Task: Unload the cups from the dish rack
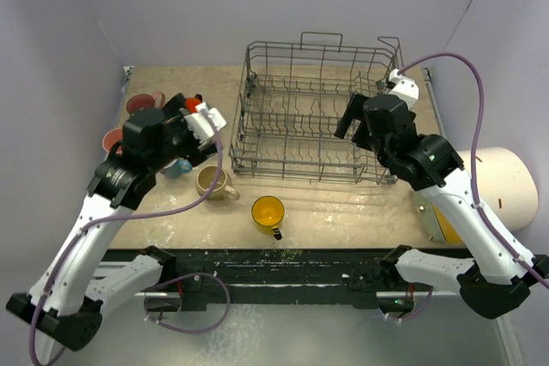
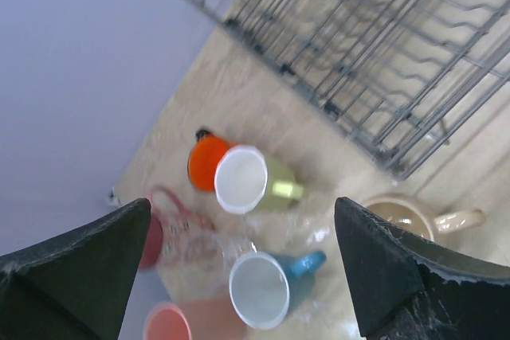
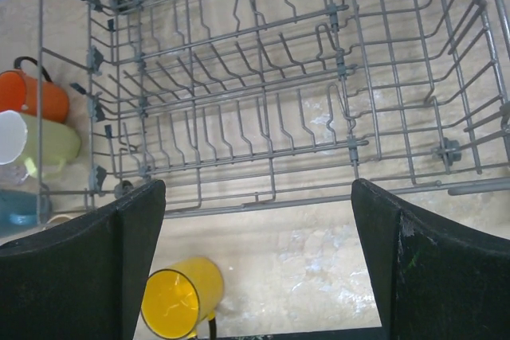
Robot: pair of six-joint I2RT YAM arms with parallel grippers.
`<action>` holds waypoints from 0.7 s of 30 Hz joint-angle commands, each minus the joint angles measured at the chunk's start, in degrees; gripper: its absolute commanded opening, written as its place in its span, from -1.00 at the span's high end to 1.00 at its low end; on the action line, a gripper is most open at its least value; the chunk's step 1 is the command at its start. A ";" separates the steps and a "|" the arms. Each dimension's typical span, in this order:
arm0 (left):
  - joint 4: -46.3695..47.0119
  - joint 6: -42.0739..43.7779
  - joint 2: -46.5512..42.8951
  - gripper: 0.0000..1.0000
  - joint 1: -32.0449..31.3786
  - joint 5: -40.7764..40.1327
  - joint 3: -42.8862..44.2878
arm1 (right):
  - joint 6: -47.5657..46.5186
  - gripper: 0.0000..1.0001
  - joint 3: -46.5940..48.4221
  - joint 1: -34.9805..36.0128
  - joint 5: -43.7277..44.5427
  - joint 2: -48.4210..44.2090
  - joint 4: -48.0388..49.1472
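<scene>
Hovering with jaws spread, our left end effector (image 2: 243, 216) sits above the small round many-coloured cups (image 2: 259, 288) on the beige desk (image 1: 343, 203); the grey wire dish rack (image 1: 292, 169) at its 1 o'clock looks empty; our right end effector (image 3: 256, 189), also spread, overhangs it.

Left gripper (image 2: 243, 206) and right gripper (image 3: 256, 189), jaws spread wide, arms outstretched.

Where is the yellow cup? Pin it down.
In the top view the yellow cup sits on the table outside the dish rack, at its near side, right of the beige mug.
</scene>
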 commanded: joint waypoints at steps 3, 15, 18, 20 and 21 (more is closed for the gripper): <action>10.51 -15.35 -13.39 -0.99 8.64 -8.50 -15.36 | -1.62 -1.00 -3.23 0.00 5.78 -1.94 3.69; 26.73 -24.16 -19.78 -0.99 15.89 -6.23 -39.97 | -13.16 -1.00 -30.16 0.00 13.83 -22.25 30.65; 31.92 -24.60 -22.84 -0.99 16.68 -5.11 -45.16 | -14.48 -1.00 -32.05 0.02 17.28 -22.20 28.45; 34.64 -25.92 -25.55 -0.99 17.31 -3.68 -49.04 | -10.82 -1.00 -32.47 -0.05 21.92 -20.86 23.90; 35.22 -26.41 -26.84 -0.99 17.49 -2.10 -50.53 | -8.83 -1.00 -32.31 -0.06 23.77 -20.09 21.50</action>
